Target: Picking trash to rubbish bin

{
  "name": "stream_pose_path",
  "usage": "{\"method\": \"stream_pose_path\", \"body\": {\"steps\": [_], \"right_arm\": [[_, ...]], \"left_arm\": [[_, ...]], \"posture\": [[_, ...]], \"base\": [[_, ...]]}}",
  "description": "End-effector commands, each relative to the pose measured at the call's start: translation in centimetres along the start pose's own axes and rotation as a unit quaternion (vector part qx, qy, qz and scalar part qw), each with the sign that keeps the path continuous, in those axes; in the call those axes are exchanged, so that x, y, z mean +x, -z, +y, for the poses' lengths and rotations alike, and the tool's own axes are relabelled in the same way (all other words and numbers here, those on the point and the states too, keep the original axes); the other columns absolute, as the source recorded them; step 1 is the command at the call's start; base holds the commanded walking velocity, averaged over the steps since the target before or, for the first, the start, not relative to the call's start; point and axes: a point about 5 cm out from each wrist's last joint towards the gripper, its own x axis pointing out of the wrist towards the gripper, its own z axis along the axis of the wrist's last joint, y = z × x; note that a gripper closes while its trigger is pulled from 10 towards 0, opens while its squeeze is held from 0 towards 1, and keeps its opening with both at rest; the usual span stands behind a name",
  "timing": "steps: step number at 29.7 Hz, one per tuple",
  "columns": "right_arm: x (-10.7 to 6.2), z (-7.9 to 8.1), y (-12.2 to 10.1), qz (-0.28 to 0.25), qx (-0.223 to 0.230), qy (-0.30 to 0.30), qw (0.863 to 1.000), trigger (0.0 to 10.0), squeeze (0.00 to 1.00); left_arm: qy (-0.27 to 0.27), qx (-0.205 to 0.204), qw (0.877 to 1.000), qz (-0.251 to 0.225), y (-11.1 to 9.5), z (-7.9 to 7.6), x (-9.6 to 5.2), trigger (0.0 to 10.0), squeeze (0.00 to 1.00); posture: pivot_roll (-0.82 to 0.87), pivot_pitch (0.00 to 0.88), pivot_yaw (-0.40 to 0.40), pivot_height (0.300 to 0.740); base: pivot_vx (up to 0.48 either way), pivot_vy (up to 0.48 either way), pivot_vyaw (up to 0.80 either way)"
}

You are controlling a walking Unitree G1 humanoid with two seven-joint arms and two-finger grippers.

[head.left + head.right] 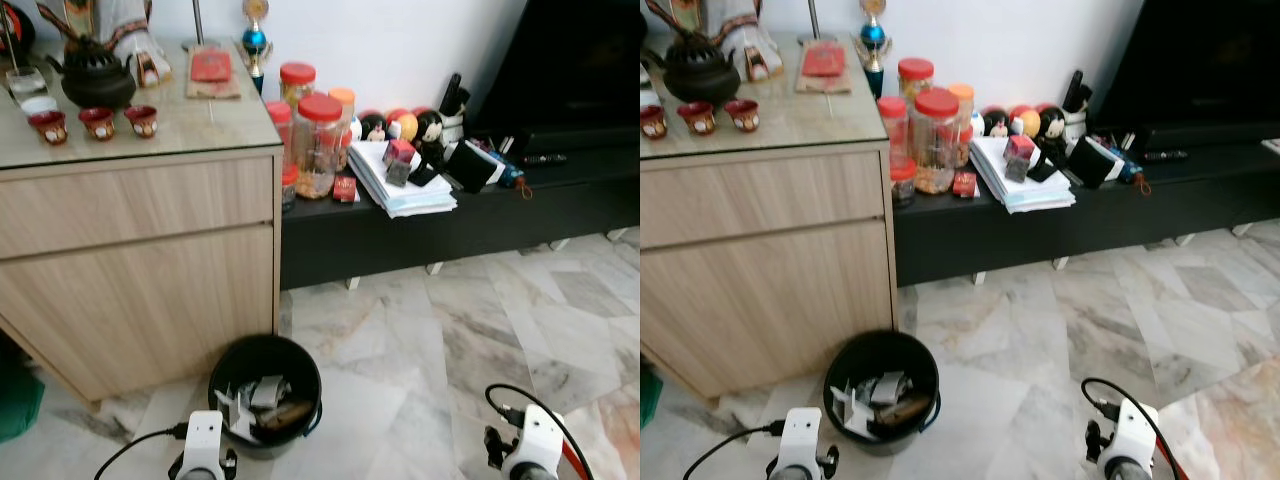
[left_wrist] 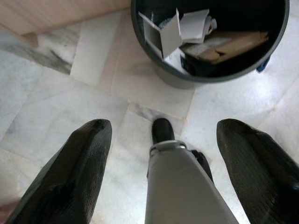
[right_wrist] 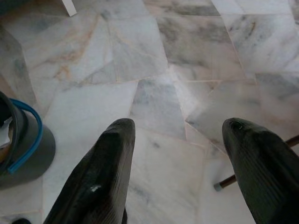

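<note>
The room is evenly and softly lit, bright enough that the pale marble floor (image 1: 450, 350) shows its grey veins clearly. The glass top of the light wooden cabinet (image 1: 200, 120) carries a mild sheen, and the white wall behind it is nearly washed out. The long black low bench (image 1: 1120, 215) and the dark panel above it swallow detail (hardly anything reads in there). A soft shadow sits under the bench edge, and the inside of the round black rubbish bin (image 1: 264, 370) is dim. Both head views are slightly soft, not smeared. In the wrist views the near black fingers (image 2: 70, 177) blur, and the floor tiles gleam faintly.
</note>
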Motion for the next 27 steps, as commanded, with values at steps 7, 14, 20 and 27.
{"method": "stream_pose_path", "body": {"steps": [7, 14, 20, 27], "right_arm": [[-0.15, -1.20, -0.10, -0.004, 0.005, 0.017, 1.000, 10.0, 0.00], [-0.16, -1.22, -0.03, -0.002, 0.005, 0.018, 1.000, 10.0, 0.00], [-0.18, -1.27, 0.03, -0.002, 0.006, 0.019, 1.000, 10.0, 0.00], [-0.21, -1.48, 0.00, -0.002, 0.006, 0.022, 1.000, 10.0, 0.00]], "left_arm": [[0.006, -0.006, 1.000, 0.004, 0.29, -0.41, -0.10, 10.0, 0.00], [0.004, -0.003, 1.000, 0.004, 0.24, -0.38, -0.09, 10.0, 0.00], [0.004, -0.002, 1.000, 0.005, 0.28, -0.37, -0.09, 10.0, 0.00], [0.010, -0.006, 1.000, 0.006, 0.33, -0.56, -0.12, 10.0, 0.00]], "posture": [[-0.11, 0.022, -0.128, 0.740], [-0.11, 0.022, -0.128, 0.740], [-0.12, 0.023, -0.126, 0.740], [-0.12, 0.023, -0.126, 0.740]], "base": [[-0.374, 0.000, 0.00], [-0.079, 0.000, 0.00], [0.000, 0.000, 0.00], [0.000, 0.000, 0.00]]}}
